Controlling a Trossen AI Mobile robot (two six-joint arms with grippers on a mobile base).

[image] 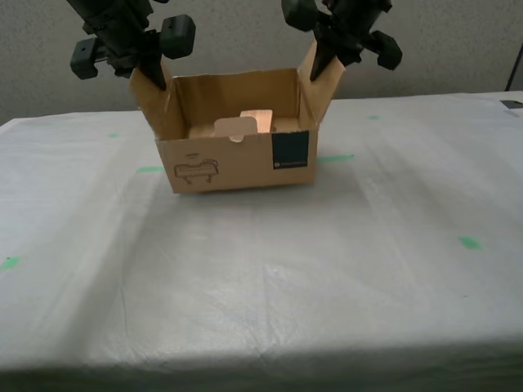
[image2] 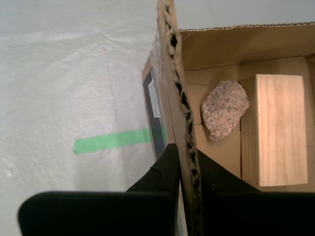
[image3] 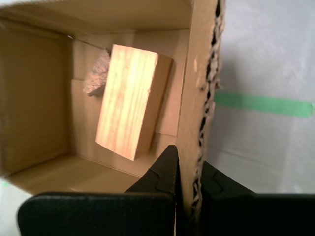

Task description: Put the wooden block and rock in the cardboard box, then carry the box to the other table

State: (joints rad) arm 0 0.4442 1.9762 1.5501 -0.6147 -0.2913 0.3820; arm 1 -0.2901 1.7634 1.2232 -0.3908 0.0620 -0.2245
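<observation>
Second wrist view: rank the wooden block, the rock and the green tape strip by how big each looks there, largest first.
1. wooden block, clearly the largest.
2. and 3. rock and green tape strip: the strip is longer but thin, so they look close; I will not rank them.

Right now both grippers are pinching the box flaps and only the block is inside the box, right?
Not quite. The rock is inside the box too, beside the block, as the second wrist view shows. My first gripper and my second gripper each pinch a flap.
</observation>
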